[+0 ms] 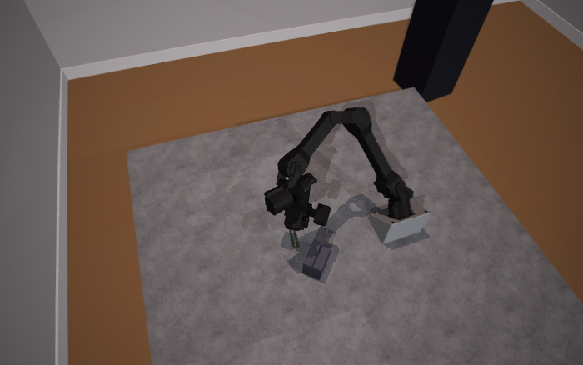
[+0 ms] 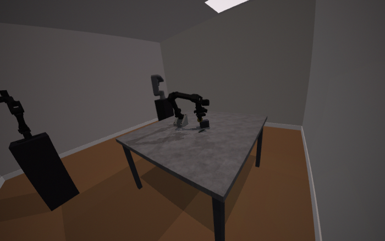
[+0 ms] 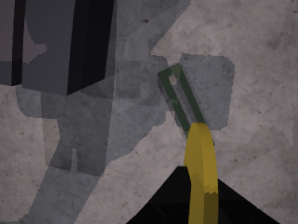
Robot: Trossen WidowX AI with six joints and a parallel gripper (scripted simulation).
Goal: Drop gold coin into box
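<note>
The gold coin point(image 2: 198, 120) point(image 3: 201, 150) stands upright, almost edge-on in the wrist view. My gripper point(image 2: 199, 117) point(image 3: 189, 176) is shut on it and holds it in the air above the table. In the top view the wrist hides the coin and fingertips. The dark-green holder point(image 1: 294, 239) point(image 2: 202, 131) point(image 3: 190, 92) lies on the table below, with its groove open and empty where visible. In the wrist view the coin covers its near end. The closed grey box point(image 1: 312, 269) point(image 2: 204, 124) point(image 3: 47, 45) stands beside the holder. Its lid slot runs lengthwise, roughly parallel to the coin in the wrist view.
The arm's pale base block point(image 1: 406, 227) point(image 2: 181, 121) stands on the grey table point(image 1: 215, 279) point(image 2: 198, 153), on the other side of the box from the holder. Dark pedestals point(image 1: 438, 47) point(image 2: 42, 167) stand off the table. Arm shadows fall around the box and holder.
</note>
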